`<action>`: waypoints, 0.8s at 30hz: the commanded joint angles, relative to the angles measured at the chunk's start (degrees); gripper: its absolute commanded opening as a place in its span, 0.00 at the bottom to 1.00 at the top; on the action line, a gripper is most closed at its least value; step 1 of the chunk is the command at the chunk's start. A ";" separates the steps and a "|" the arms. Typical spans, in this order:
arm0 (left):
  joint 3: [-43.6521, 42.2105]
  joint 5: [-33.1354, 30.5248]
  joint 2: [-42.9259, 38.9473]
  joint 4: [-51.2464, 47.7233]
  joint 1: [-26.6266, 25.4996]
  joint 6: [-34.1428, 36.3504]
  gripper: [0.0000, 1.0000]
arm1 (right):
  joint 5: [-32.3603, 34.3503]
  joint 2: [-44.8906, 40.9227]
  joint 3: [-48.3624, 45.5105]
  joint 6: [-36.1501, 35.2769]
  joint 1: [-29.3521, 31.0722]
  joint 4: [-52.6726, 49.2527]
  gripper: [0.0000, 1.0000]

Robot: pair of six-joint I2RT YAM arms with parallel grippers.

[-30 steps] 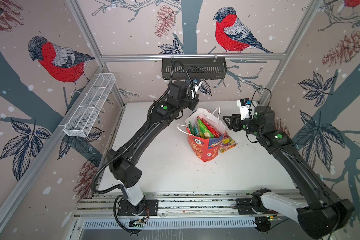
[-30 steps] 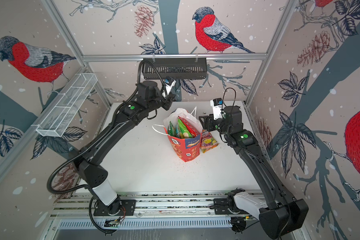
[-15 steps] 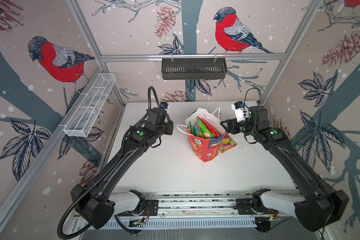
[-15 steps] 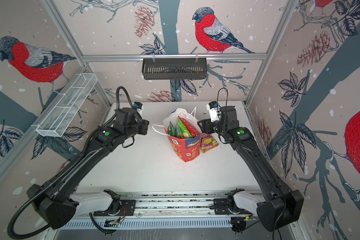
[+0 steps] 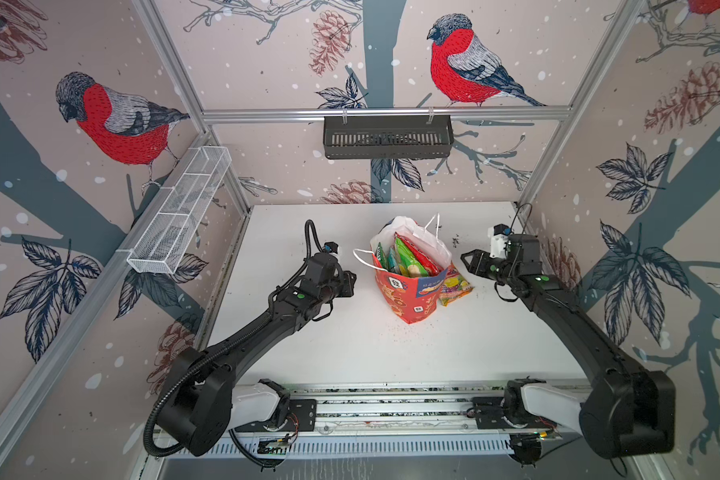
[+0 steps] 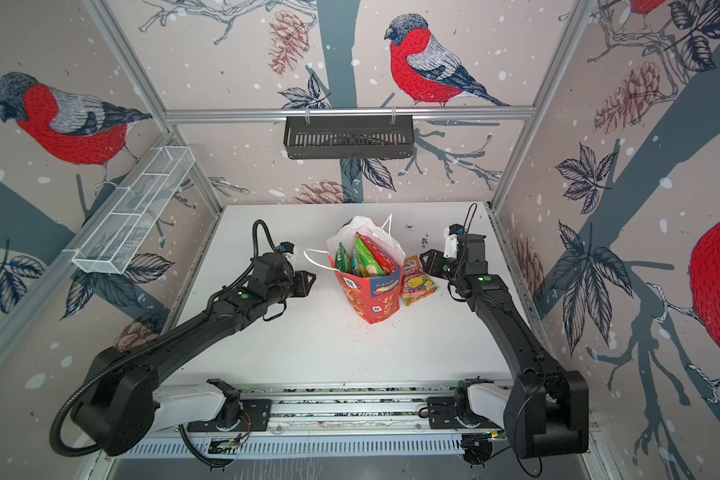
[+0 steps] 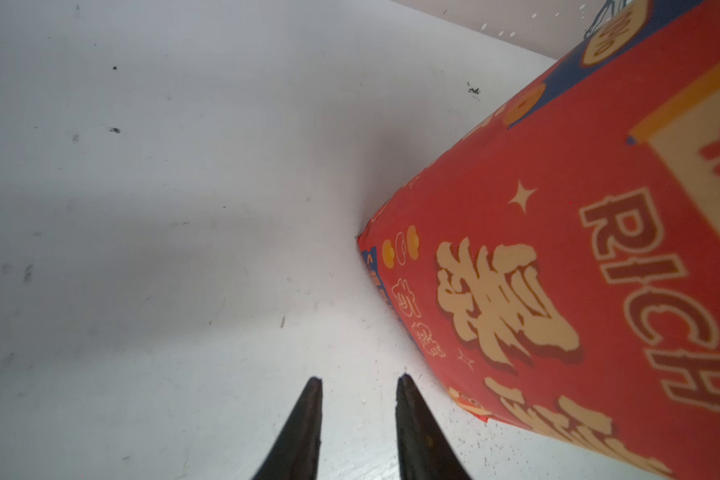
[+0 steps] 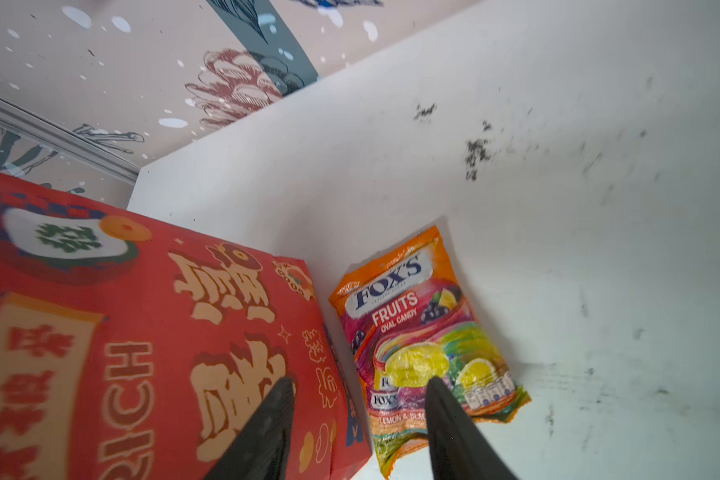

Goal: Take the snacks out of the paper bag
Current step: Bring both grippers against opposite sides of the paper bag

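The red-orange paper bag (image 5: 410,297) (image 6: 373,297) stands upright mid-table with its mouth open. Snacks stick out of its top: green packets (image 5: 404,259) (image 6: 364,257) and a red one behind them. One orange Fox's candy pack (image 5: 456,286) (image 6: 417,283) (image 8: 425,345) lies flat on the table against the bag's right side. My left gripper (image 5: 349,282) (image 7: 360,378) hangs low just left of the bag (image 7: 558,270), open by a narrow gap, with nothing between its fingers. My right gripper (image 5: 468,261) (image 8: 359,380) is open and empty, just right of the bag (image 8: 142,332), above the candy pack.
A black slotted basket (image 5: 387,137) hangs on the back wall and a white wire shelf (image 5: 179,216) on the left wall. Dark specks (image 5: 456,240) dot the table behind the right gripper. A white cord handle (image 5: 360,254) sticks out toward the left gripper.
My left arm has swung down from high behind the bag to the table at its left side. The right gripper has drawn slightly back and lower, its jaws narrower.
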 commanded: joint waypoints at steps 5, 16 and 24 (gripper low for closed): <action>-0.11 6.46 6.96 11.43 0.06 -2.70 0.33 | -2.70 8.45 -1.59 2.67 5.58 7.17 0.51; 4.85 10.21 17.33 13.42 -2.94 -2.86 0.30 | -2.72 13.84 -5.93 3.66 10.20 10.10 0.50; 11.54 11.13 22.48 9.43 -2.97 -0.65 0.30 | -5.19 15.75 -4.83 3.31 14.34 8.31 0.50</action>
